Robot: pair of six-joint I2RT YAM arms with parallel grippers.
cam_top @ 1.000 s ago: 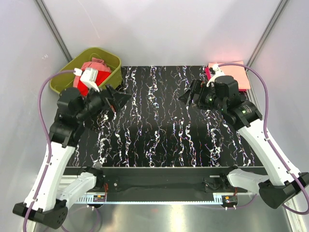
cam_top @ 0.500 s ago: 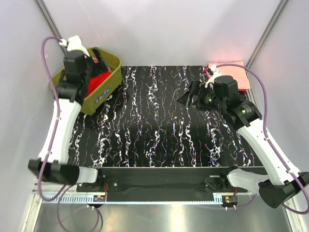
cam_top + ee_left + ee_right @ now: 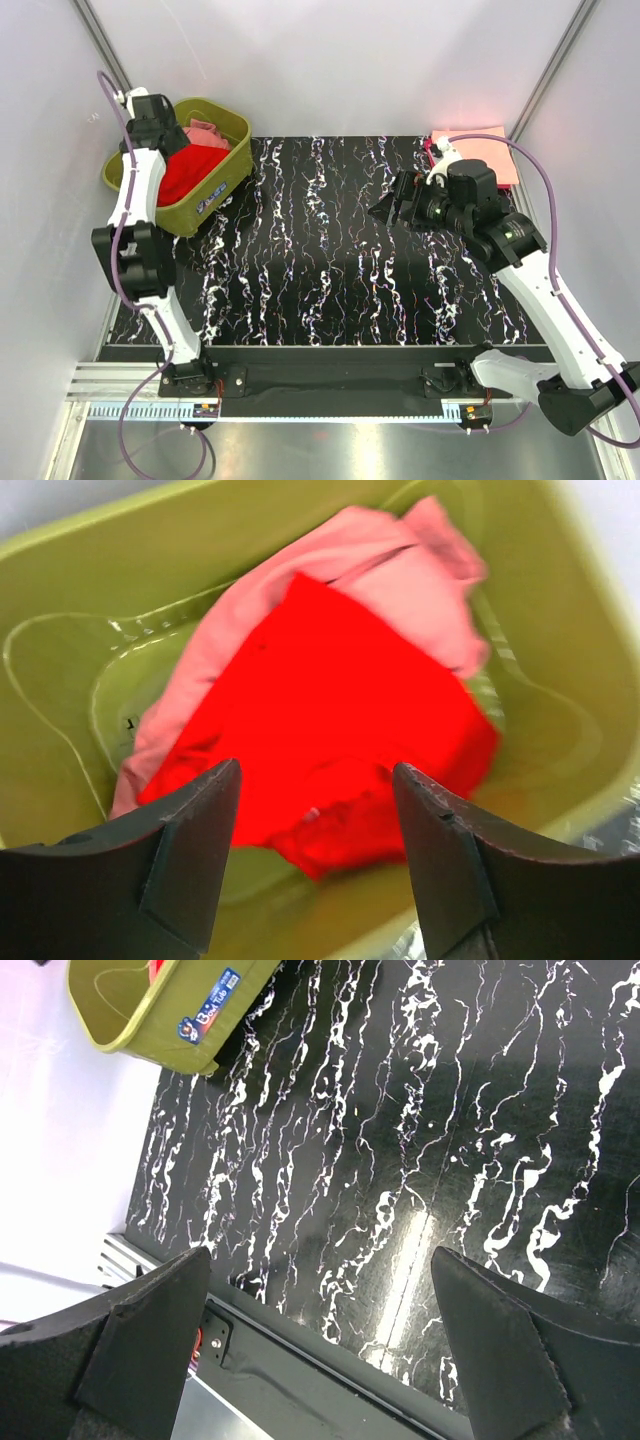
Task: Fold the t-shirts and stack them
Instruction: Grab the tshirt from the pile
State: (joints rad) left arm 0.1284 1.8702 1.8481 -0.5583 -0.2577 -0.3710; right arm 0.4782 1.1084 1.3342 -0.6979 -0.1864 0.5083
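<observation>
Surface (image 3: 320, 260): black with white marbled streaks, with a strip of glare on it in the right wrist view
Right arm (image 3: 545, 300): white links run from the near right corner up and inward over the right side of the surface
Right fingers (image 3: 140, 1345): spread wide apart and grasping nothing; they hang above the marbled surface, pointing towards its left side
Left arm (image 3: 135, 215): stands along the left edge, with its wrist reaching over the far left corner
Left fingers (image 3: 190, 855): released and parted, nothing gripped; they are poised over the tub's contents, and red cloth shows in the gap between them
Olive-green tub (image 3: 228, 180): sits at the far left corner of the surface, with a blue label (image 3: 210, 200) on its near wall
Red t-shirt (image 3: 340, 730): crumpled in the tub, lying uppermost and directly below the left fingers
Salmon-pink t-shirt (image 3: 400, 570): also in the tub, partly under the red one and showing beyond it on the far side
Pale peach t-shirt (image 3: 480, 150): folded flat at the far right corner of the surface, well apart from the tub
Magenta t-shirt (image 3: 430, 150): under the peach one — only a narrow edge shows at its left side
</observation>
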